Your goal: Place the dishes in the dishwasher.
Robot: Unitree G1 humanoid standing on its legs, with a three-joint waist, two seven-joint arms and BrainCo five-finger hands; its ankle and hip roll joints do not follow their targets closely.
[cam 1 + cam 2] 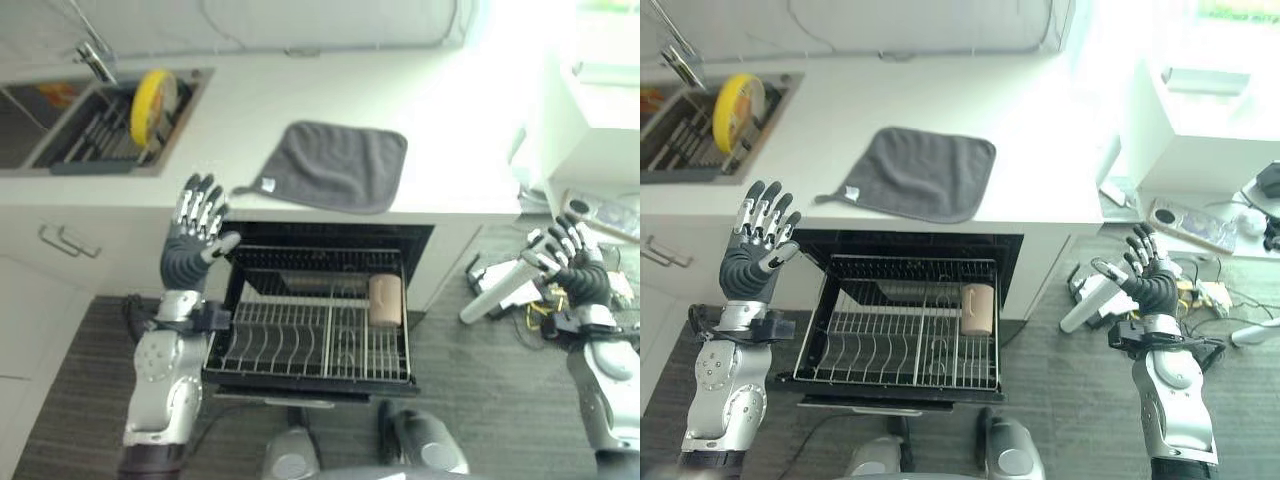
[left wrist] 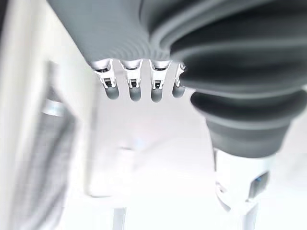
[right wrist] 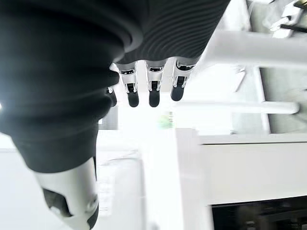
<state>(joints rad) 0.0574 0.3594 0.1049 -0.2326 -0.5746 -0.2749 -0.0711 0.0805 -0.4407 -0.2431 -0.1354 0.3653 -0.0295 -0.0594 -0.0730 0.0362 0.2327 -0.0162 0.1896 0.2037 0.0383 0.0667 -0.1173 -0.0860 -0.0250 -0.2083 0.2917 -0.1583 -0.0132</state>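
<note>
The dishwasher rack (image 1: 300, 345) is pulled out under the white counter, with a tan cup (image 1: 385, 298) lying at its back right. A yellow plate (image 1: 153, 104) stands on edge in the sink rack (image 1: 100, 135) at the far left of the counter. My left hand (image 1: 197, 225) is raised at the counter's front edge, left of the dishwasher, fingers straight and holding nothing. My right hand (image 1: 565, 250) is held up over the floor far to the right, fingers spread and empty.
A dark grey cloth (image 1: 335, 165) lies on the counter above the dishwasher. A faucet (image 1: 93, 55) stands behind the sink. Cabinet handles (image 1: 65, 242) sit below the sink. White devices and cables (image 1: 510, 285) lie on the floor at the right.
</note>
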